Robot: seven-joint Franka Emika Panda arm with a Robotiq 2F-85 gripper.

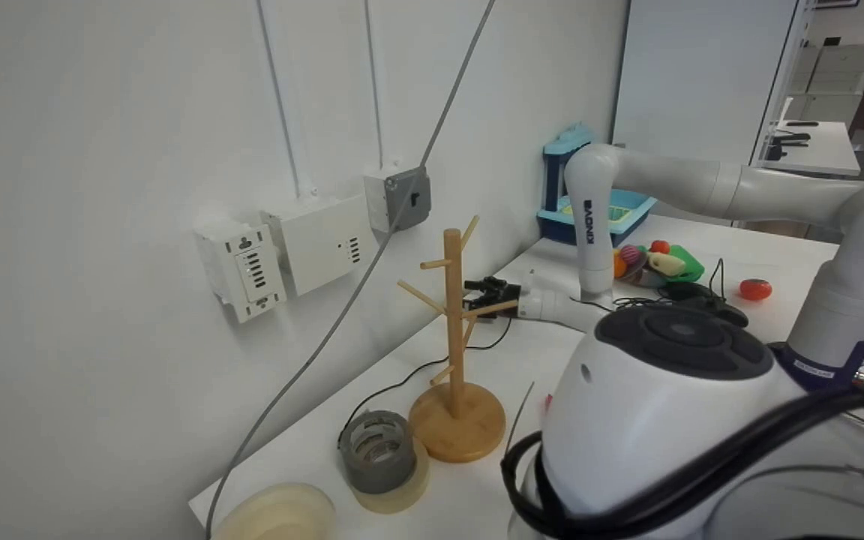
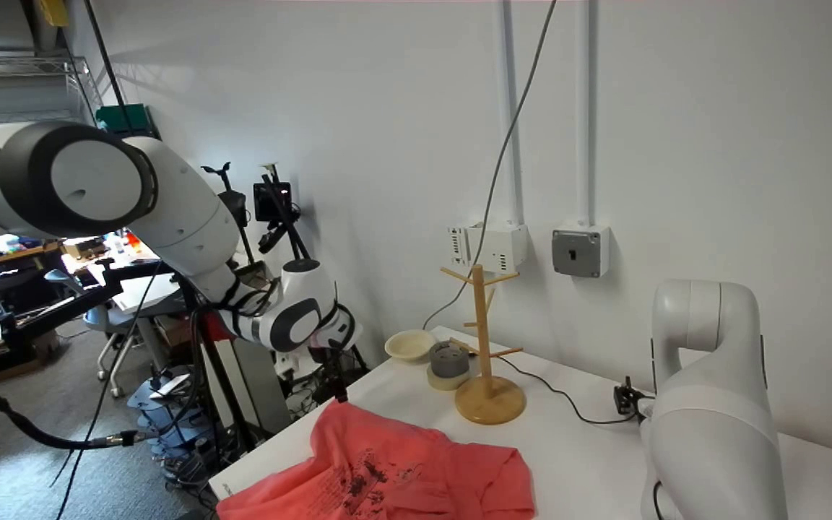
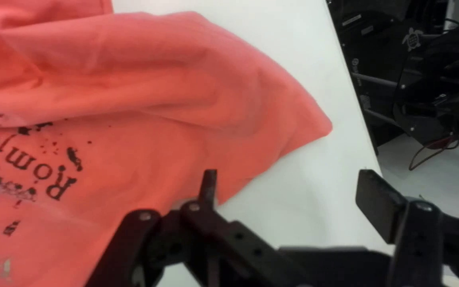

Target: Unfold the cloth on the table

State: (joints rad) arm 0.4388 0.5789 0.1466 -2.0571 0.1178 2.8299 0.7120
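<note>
The cloth point(image 2: 387, 462) is salmon-red, wrinkled and partly folded over itself, with black print and lettering. It lies near the edge of the white table point(image 2: 582, 469) in an exterior view, and a corner points toward that edge in the wrist view point(image 3: 165, 87). In an exterior view only a sliver of it point(image 1: 548, 403) shows past the arm. My gripper point(image 3: 288, 179) is open and empty in the wrist view. Its left finger overlaps the cloth's border and its right finger is over white table. In an exterior view the gripper point(image 2: 340, 390) is at the cloth's far corner; contact cannot be told.
A wooden mug tree point(image 2: 484, 347), rolls of tape point(image 2: 449, 361) and a cream bowl point(image 2: 410, 345) stand beyond the cloth along the wall. A Kinova arm point(image 2: 712, 419) occupies the table's other side. Toy food point(image 1: 661, 259) and a blue rack point(image 1: 559, 180) sit farther back.
</note>
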